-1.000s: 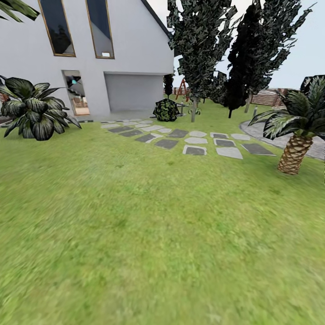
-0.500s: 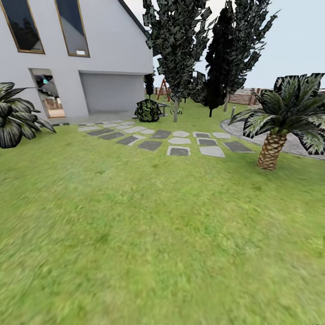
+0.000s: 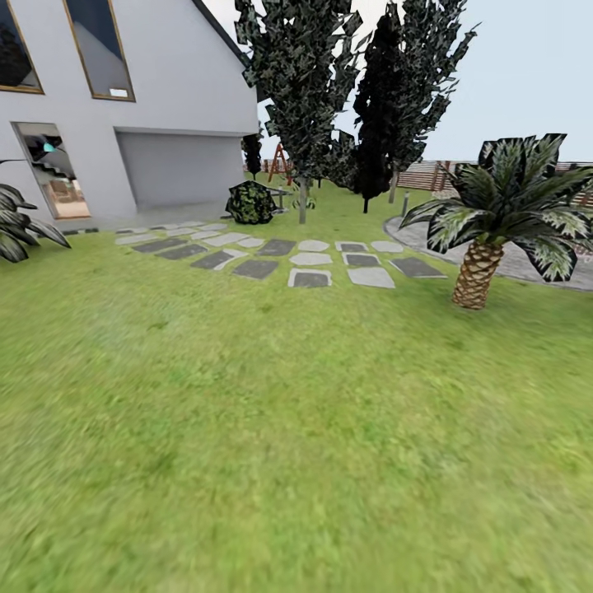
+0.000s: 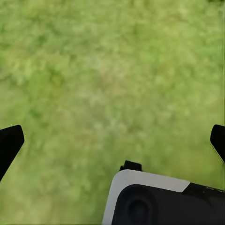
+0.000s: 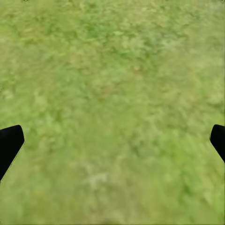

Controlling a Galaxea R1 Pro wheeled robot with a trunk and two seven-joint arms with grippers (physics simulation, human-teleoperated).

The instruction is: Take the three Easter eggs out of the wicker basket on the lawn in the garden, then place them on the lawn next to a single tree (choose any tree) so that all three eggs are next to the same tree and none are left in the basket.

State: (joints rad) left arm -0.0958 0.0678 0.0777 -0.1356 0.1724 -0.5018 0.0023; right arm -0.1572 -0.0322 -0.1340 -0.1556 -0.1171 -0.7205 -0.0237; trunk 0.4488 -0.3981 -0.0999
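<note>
The lawn [image 3: 272,428] spreads broad and mottled green across the head view. A tree [image 3: 302,202] with a pale straight trunk and jagged speckled leaves stands far off beyond the stepping stones. The Easter eggs and the wicker basket are out of view. My left gripper [image 4: 113,143] hangs open over bare grass, its black fingertips [image 4: 9,145] far apart with nothing between them. My right gripper [image 5: 113,143] is open over grass too, its fingertips [image 5: 9,145] spread wide and empty.
Grey stepping stones [image 3: 311,278] cross the lawn ahead. A palm [image 3: 476,276] stands at the right beside a grey paved patio [image 3: 527,265]. A near-black tree [image 3: 375,107], a round bush [image 3: 251,203], a slatted fence [image 3: 422,175] and the white house [image 3: 165,91] lie beyond.
The whole head view has slid leftward: the camera has turned to the right. The palm now sits further into the picture, and the big-leaved plant at the left has nearly left it.
</note>
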